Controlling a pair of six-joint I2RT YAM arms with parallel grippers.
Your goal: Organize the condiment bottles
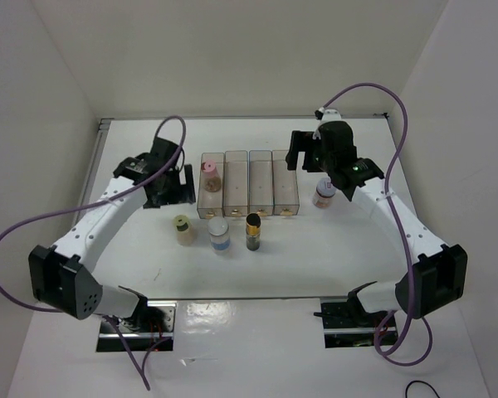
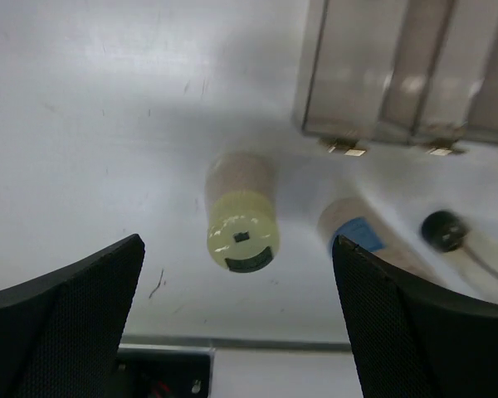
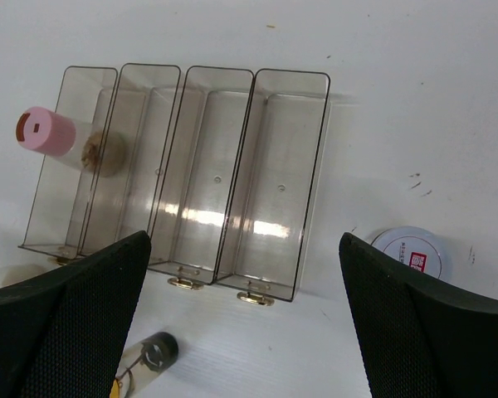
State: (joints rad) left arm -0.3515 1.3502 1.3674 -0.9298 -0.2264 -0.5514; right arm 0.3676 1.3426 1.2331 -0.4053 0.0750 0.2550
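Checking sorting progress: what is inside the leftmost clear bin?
One pink-capped jar stands near the middle of the leftmost bin. The jar covers the bin floor beneath it; the rest looks bare.

Left arm [image 1: 108,209] and right arm [image 1: 396,214] reach forward — left hand [image 1: 183,182] and right hand [image 1: 299,151] gape wide, empty.

Four clear rectangular plastic bins [image 3: 216,174] look smooth and glossy; the white worktop [image 1: 315,265] is matt, lightly scuffed; the lid of the pink-capped cylindrical jar [image 3: 50,133] looks matt plastic.
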